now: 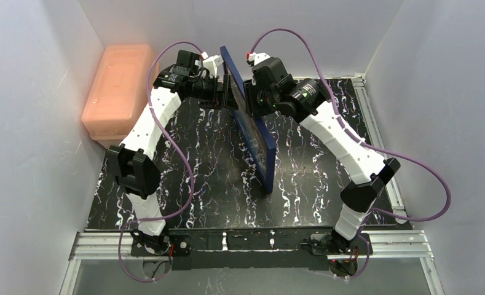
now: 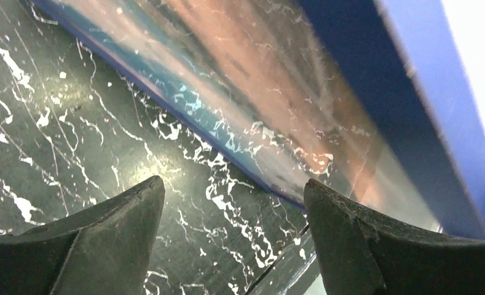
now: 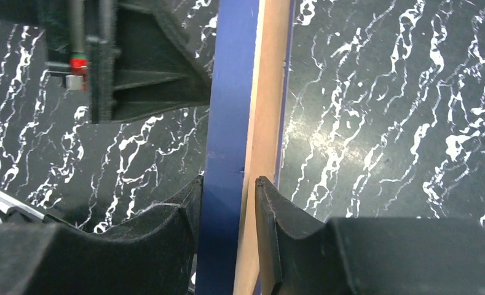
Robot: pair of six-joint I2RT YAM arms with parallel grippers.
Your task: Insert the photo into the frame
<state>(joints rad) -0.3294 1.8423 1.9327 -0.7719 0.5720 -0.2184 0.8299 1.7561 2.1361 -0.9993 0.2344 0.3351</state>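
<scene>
Navy-blue rectangular picture frame [image 1: 261,147] standing on edge on black marbled table [image 1: 209,172], its glossy face a blue-orange blur, photo or reflection unclear, right gripper [image 3: 227,181] reaching over, pinching the top edge, left gripper [image 2: 233,184] spread wide beside the face.

The left arm [image 1: 150,123] and right arm [image 1: 344,138] reach forward, wrists turned inward; the left hand [image 2: 233,187] stands wide open; the right hand [image 3: 227,179] pinches the frame [image 3: 230,92] edge between its fingers.

Smooth navy frame [image 3: 230,92] with pale wood edge; glossy black marbled table [image 3: 381,123].
</scene>
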